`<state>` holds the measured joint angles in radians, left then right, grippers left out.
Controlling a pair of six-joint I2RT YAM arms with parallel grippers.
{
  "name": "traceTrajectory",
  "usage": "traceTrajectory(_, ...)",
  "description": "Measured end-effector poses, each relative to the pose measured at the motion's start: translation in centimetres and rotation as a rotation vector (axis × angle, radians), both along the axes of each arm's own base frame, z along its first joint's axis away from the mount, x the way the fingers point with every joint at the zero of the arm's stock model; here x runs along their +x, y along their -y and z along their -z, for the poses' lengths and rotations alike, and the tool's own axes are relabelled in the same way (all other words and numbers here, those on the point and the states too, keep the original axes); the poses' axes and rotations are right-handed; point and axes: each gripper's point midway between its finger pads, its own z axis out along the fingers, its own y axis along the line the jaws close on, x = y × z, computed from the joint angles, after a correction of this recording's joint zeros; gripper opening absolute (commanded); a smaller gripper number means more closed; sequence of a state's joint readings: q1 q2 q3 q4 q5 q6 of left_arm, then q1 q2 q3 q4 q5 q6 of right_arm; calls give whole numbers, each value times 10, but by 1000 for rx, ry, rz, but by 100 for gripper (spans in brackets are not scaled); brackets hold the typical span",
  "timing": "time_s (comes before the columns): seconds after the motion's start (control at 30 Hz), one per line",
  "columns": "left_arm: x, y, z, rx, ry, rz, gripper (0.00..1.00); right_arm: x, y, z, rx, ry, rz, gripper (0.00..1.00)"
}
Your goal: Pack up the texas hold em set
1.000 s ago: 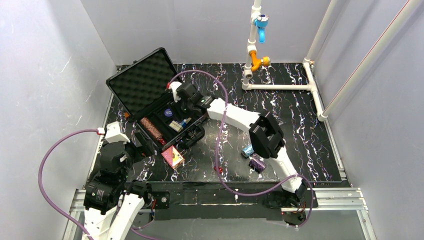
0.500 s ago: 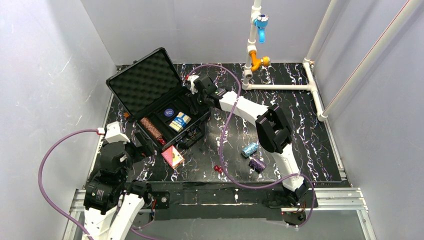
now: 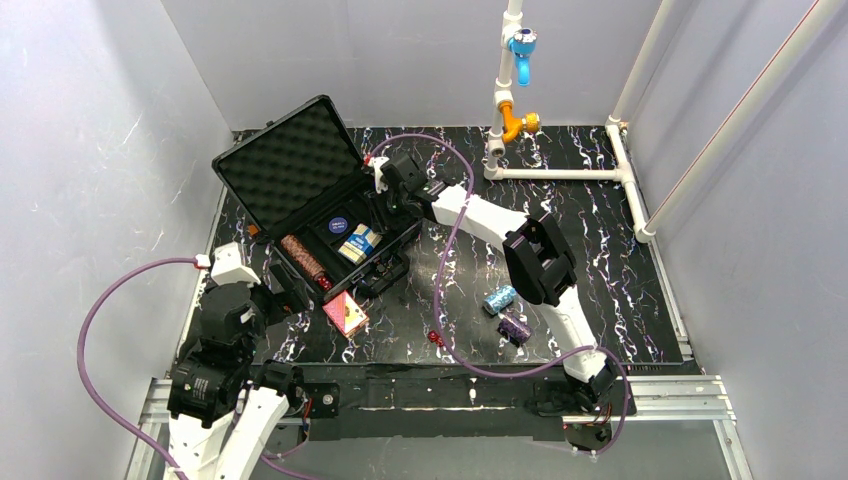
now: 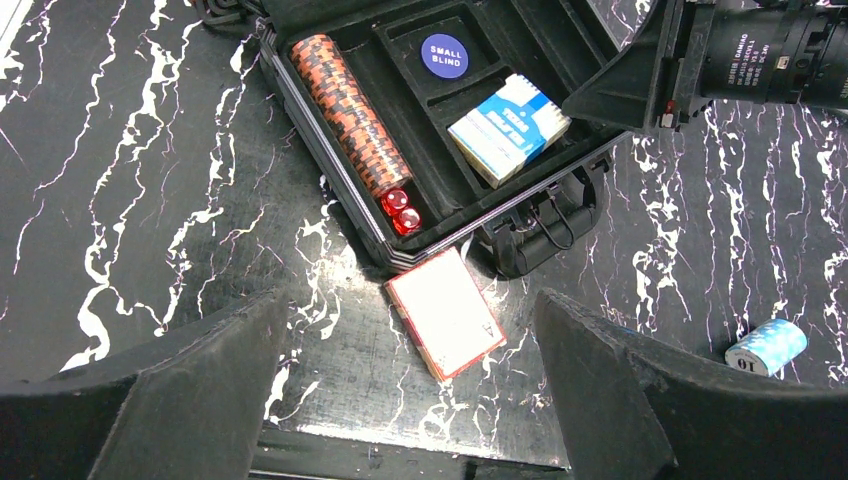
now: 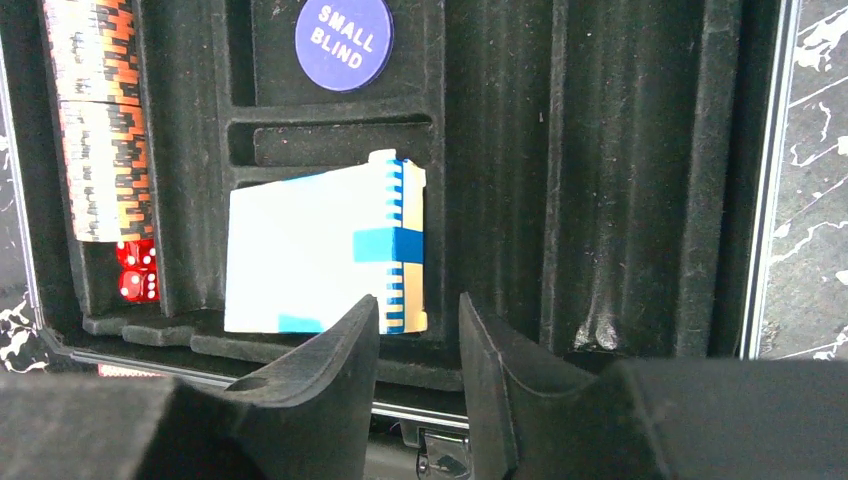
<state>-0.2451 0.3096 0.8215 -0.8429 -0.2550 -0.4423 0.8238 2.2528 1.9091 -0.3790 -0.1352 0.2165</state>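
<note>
The black case (image 3: 262, 225) lies open at the back left, foam lid up. In it are a brown chip stack (image 4: 350, 110), red dice (image 4: 402, 210), a small blind button (image 5: 343, 42) and the blue card box (image 5: 320, 250). The red card box (image 4: 445, 312) lies on the table by the case's front corner. A blue chip stack (image 3: 497, 298), a purple chip stack (image 3: 515, 327) and more red dice (image 3: 436, 339) lie on the table. My right gripper (image 5: 418, 330) hovers over the case's edge, slightly open and empty. My left gripper (image 4: 408, 310) is wide open above the red box.
A white pipe frame (image 3: 560, 172) with a blue fitting (image 3: 521, 45) and an orange fitting (image 3: 515, 122) stands at the back right. Grey walls close in on the left, back and right. Purple cables loop over the table.
The right gripper came down by the blue card box, which lies in the case, and is closing. The left arm has not moved.
</note>
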Motion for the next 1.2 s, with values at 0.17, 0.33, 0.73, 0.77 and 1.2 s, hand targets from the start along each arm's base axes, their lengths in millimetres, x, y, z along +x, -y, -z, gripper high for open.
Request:
traceTrajectory(0.17, 1, 0, 1, 1, -6, 0, 91, -6, -3, 4, 5, -11, -10, 40)
traceTrajectory(0.33, 1, 0, 1, 2, -6, 0, 91, -17, -4, 19, -3, -32, -26, 35)
traceTrajectory(0.73, 1, 0, 1, 2, -8, 0, 91, -33, -2, 22, 5, -39, -13, 36)
traceTrajectory(0.77, 1, 0, 1, 2, -7, 0, 91, -34, -2, 22, 7, -42, -10, 37)
traceTrajectory(1.2, 1, 0, 1, 2, -7, 0, 91, -40, 2, 17, -45, -22, 19, 55)
